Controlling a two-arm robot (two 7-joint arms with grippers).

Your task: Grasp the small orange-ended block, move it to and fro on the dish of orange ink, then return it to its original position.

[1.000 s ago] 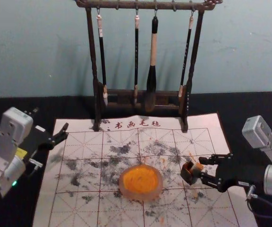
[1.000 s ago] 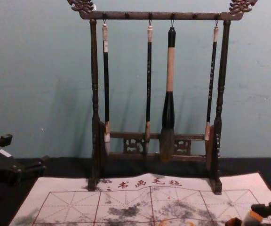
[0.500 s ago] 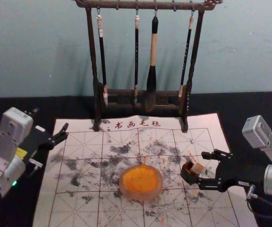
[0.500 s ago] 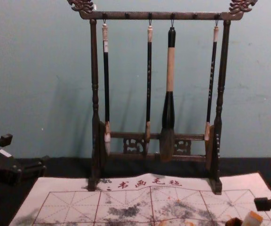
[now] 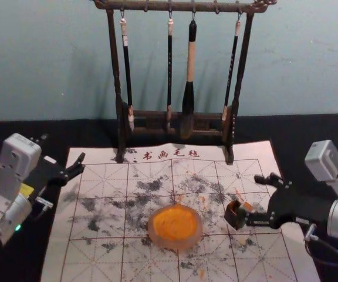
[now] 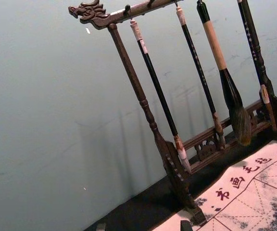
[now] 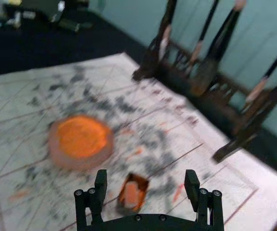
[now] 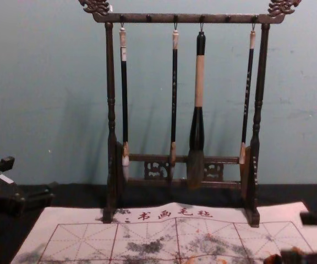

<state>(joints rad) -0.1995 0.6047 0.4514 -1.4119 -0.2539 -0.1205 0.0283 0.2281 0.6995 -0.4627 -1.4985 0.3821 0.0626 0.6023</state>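
Observation:
In the small dark box (image 5: 233,216) right of the orange ink dish (image 5: 157,234), the orange-ended block (image 5: 248,207) sits with its pale upper part showing. My right gripper (image 5: 253,200) is open at the block's right side, not holding it. In the right wrist view, the block (image 7: 131,194) shows within the orange-stained box (image 7: 141,181), and my right gripper (image 7: 146,179) has its fingers wide apart. The dish (image 7: 64,161) lies beyond them. My left gripper (image 5: 63,150) is parked open at the left; in its wrist view, the left gripper (image 6: 143,225) holds nothing.
A dark wooden rack (image 5: 120,126) with several hanging brushes, including a thick one (image 5: 189,94), stands behind the dish at the back of the ink-stained mat (image 5: 104,179). Black cloth (image 5: 310,132) surrounds the mat.
My right gripper was closed around the block, then opened and let it go; its upper finger has swung away and the hand has shifted slightly. The block stays at the box. The left arm is still.

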